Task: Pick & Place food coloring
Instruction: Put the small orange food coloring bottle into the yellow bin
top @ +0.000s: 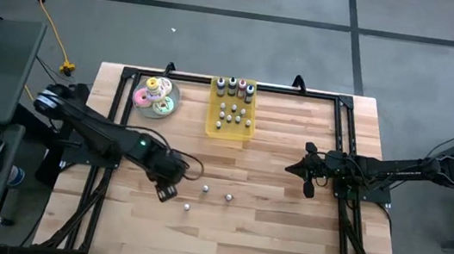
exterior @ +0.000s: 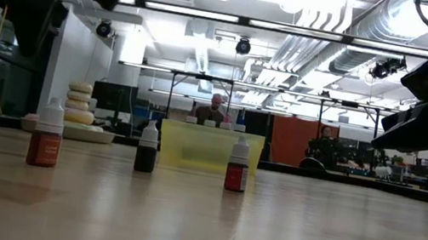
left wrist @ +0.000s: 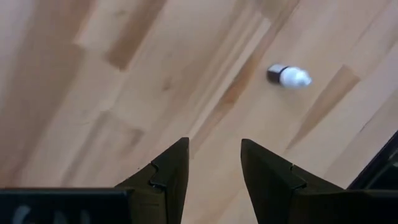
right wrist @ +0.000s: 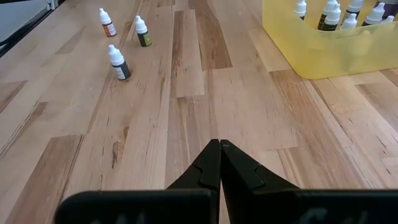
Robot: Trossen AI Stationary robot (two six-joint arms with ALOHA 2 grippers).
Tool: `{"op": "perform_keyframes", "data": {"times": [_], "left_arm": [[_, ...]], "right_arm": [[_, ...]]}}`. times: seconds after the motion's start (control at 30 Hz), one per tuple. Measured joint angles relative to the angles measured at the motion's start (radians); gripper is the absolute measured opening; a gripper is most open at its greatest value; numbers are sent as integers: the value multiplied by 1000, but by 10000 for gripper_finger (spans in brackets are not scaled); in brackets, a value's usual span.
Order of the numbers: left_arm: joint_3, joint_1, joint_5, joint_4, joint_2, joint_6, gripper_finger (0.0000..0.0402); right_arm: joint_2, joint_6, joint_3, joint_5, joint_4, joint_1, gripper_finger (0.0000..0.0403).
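Here, three food coloring bottles [top: 206, 189] stand loose on the table [top: 283, 238], near of the yellow tray [top: 209, 127] (holding the rest). The left gripper [top: 166, 192] hovers beside them, fingers parted and empty, seemingly poised to pick; the right gripper [top: 307, 182], pinched closed on nothing, waits right.

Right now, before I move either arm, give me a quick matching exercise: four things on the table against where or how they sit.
Things:
1. left gripper
2. right gripper
3. yellow tray
4. donuts

States:
A. stacked on a plate at the far left of the table
B. holding many dropper bottles
C. shut, empty
D. open, near three loose bottles

Pairs: 1-D, 2-C, 3-B, 4-A
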Motion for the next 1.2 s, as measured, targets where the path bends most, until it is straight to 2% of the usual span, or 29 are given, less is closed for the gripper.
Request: {"op": "perform_keyframes", "data": {"times": [0.23,0.53,0.9,1.2], "left_arm": [[140,1,-1,11,186,-83,140],[329,-25,-35,-25,351,-212,140],[370,-72,-61,-21,450,-373,140],[369,-84,-51,2,491,-400,140]], "right_arm": [[0,0,0,0,-1,0,0],[-1,0,0,0,-1,0,0],[0,0,0,0,-4,0,0],[-1,0,0,0,-8,0,0]]}}
